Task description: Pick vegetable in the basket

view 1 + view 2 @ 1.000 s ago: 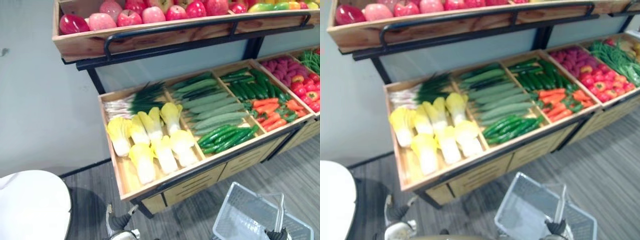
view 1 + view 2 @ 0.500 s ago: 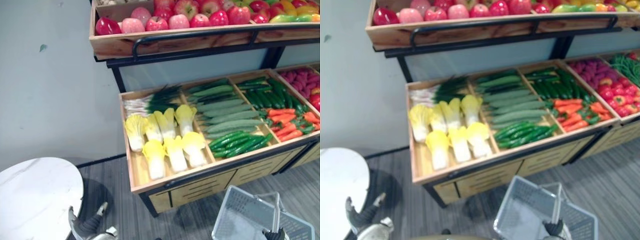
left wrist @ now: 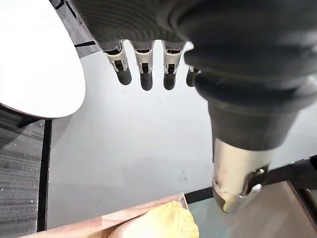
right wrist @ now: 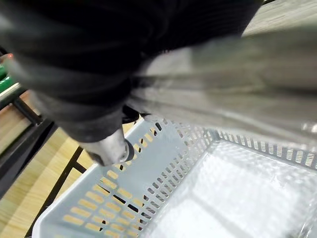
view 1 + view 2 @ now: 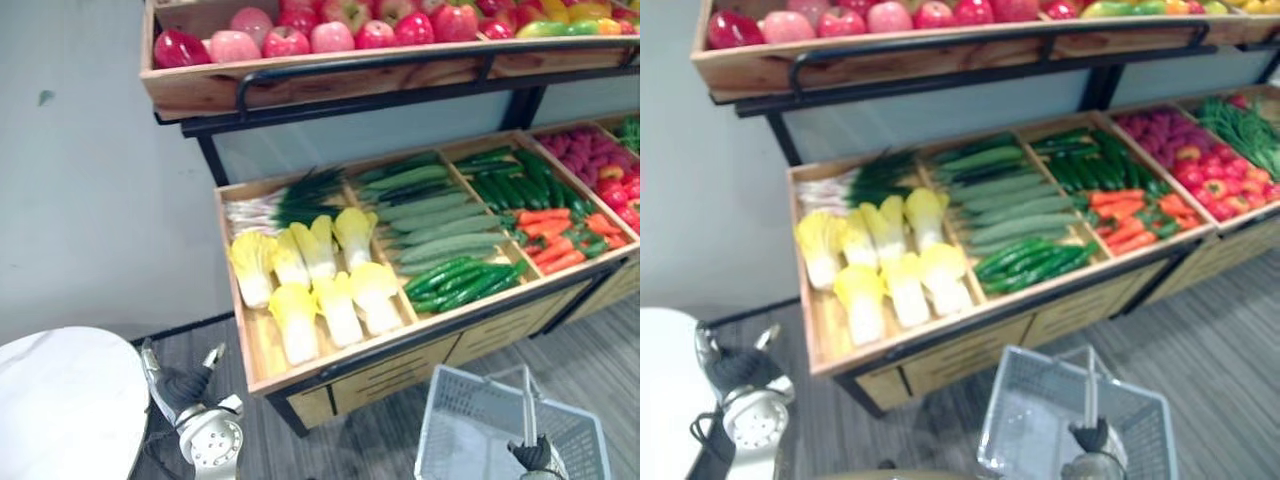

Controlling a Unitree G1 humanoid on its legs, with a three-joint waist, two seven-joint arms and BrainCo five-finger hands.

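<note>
The wooden stand (image 5: 243, 345) in front of me is the biggest thing here. Its sloped lower tray is split into compartments, and an upper shelf (image 5: 200, 88) carries red apples (image 5: 285, 42). To my left stands a round white table (image 5: 60, 400). The grey mesh basket (image 5: 465, 425) hangs low in front of the stand, below the tray's front rim.

The vegetables all lie in the tray. Pale yellow cabbages (image 5: 335, 300) fill the leftmost compartment with green onions (image 5: 280, 200) behind them, cucumbers (image 5: 440, 225) are in the next, and carrots (image 5: 550, 240) are further right.

My right hand (image 5: 535, 456) is closed round the basket's upright handle (image 5: 527, 400). My own wrist view is smeared, so I judge that grasp mostly from the head views, where the bar rises straight out of my fist. My left hand (image 5: 185, 385) hangs in the air beside the table, apart from the stand, with its fingers (image 3: 143, 74) straight and fully spread — touching and holding nothing.
</note>
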